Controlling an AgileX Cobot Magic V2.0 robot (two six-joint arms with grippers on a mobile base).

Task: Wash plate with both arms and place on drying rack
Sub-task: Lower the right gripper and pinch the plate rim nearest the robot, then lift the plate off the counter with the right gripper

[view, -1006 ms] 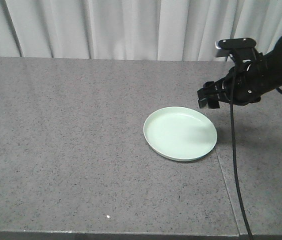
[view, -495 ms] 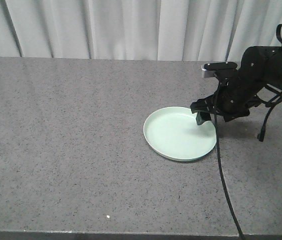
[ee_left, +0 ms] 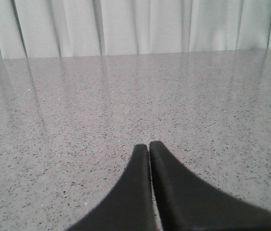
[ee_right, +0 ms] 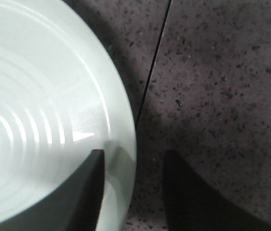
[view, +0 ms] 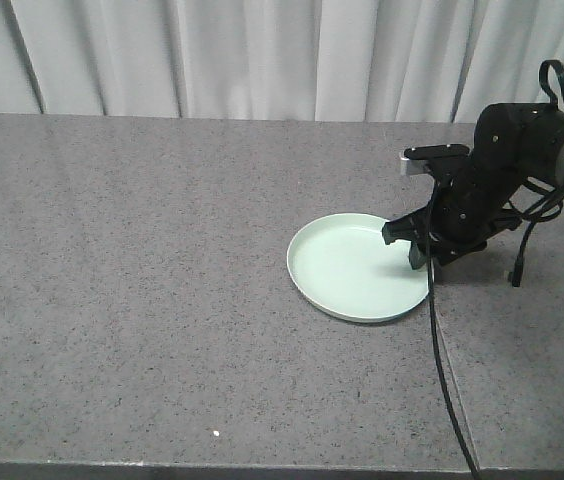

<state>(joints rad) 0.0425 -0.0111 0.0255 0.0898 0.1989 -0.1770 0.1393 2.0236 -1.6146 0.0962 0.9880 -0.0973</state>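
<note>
Up close, we've got the right gripper (ee_right: 134,159) spread open astride the rim of the plate (ee_right: 39,120). One finger sits inside, the other out over the grey counter (ee_right: 222,72) by its seam. Our left gripper (ee_left: 149,147) hovers low over the stone, fingers pressed tip to tip. Further out, the plate lies flat on the counter's right half, with the white curtain (view: 262,50) behind.

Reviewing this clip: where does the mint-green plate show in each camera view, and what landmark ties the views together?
Exterior front-facing: the plate lies right of centre on the counter, at the right pincer.
Left wrist: not in it; only counter and curtain.
Right wrist: the plate fills the left half, its rim between the open pincer's fingers.
Shared landmark: the counter seam beside the plate's rim.
</note>
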